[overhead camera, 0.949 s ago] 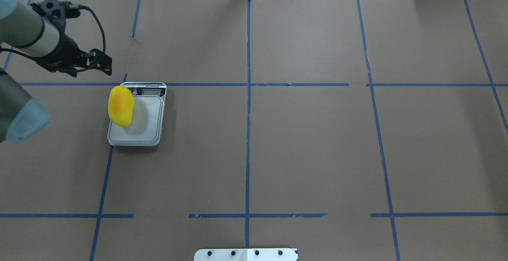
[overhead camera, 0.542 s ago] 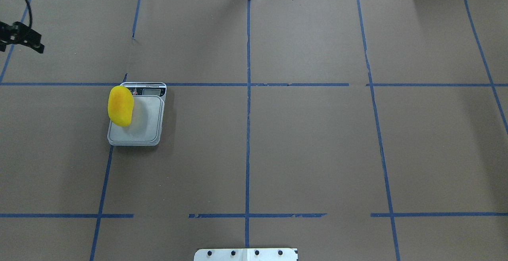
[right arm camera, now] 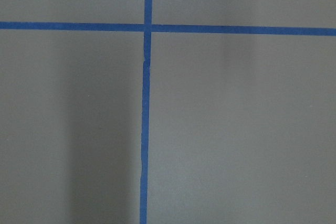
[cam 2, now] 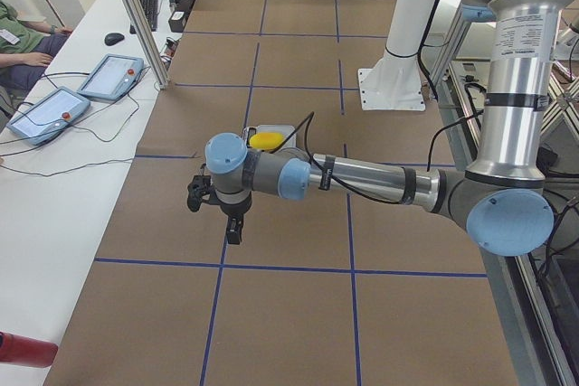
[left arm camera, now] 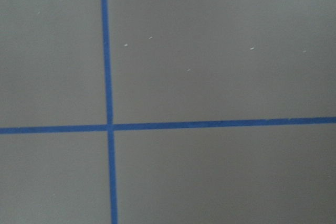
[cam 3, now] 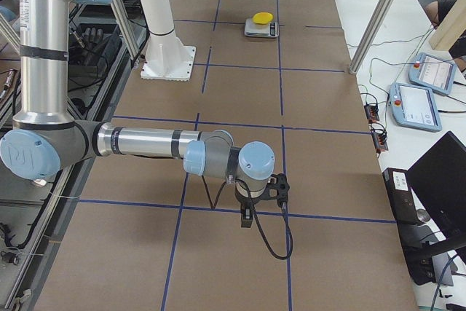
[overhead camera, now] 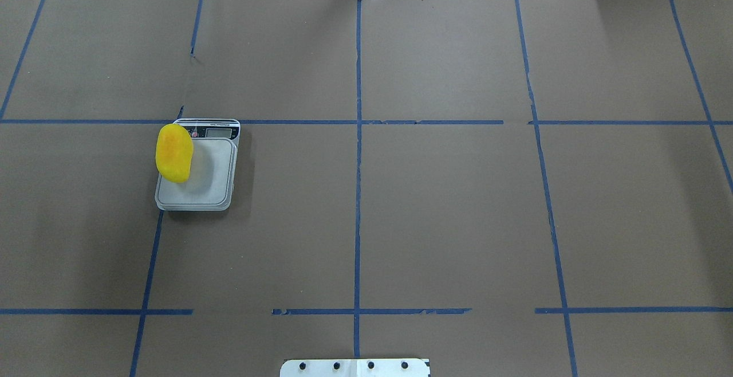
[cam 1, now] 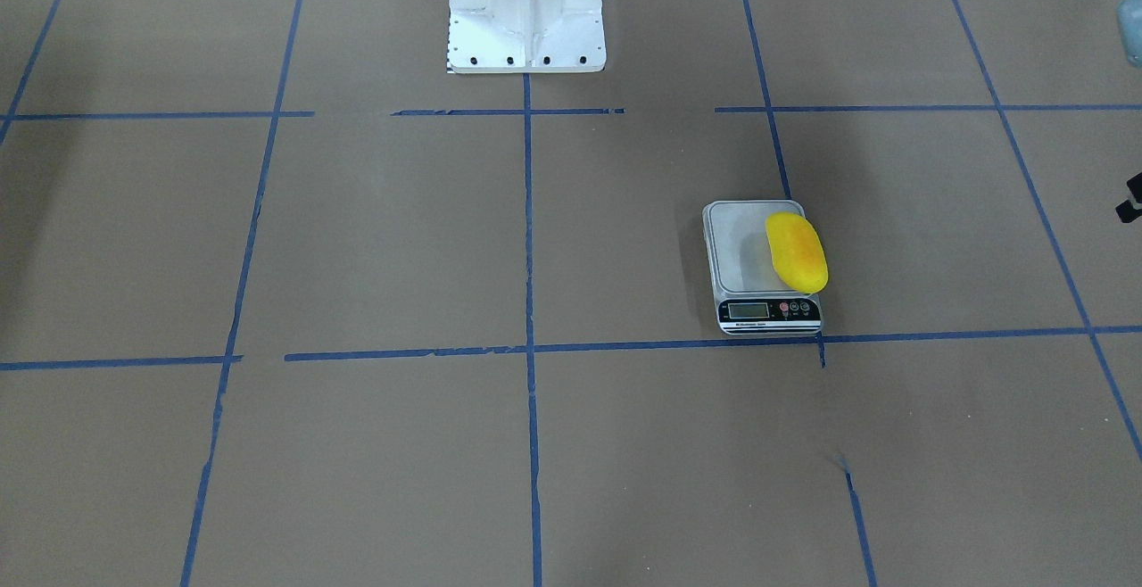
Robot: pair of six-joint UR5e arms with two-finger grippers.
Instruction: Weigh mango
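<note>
The mango (overhead camera: 173,152) is bright yellow with an orange blush. It lies on the left edge of the silver scale (overhead camera: 213,177), partly over the rim, and nothing holds it. It also shows in the front-facing view (cam 1: 796,252) on the scale (cam 1: 739,239). My left gripper (cam 2: 232,223) hangs above bare table well away from the scale, and I cannot tell whether it is open. My right gripper (cam 3: 247,215) hangs over the table's far right end, and I cannot tell its state either. Both wrist views show only brown paper and blue tape.
The table is covered in brown paper (overhead camera: 446,205) with a grid of blue tape lines (overhead camera: 358,193). The white arm mount (cam 1: 526,12) stands at the robot's side of the table. Operator pendants (cam 2: 109,77) lie on a side bench.
My left arm and gripper have drawn back to the left and gone out of the overhead view. The mango and the scale have not moved.
</note>
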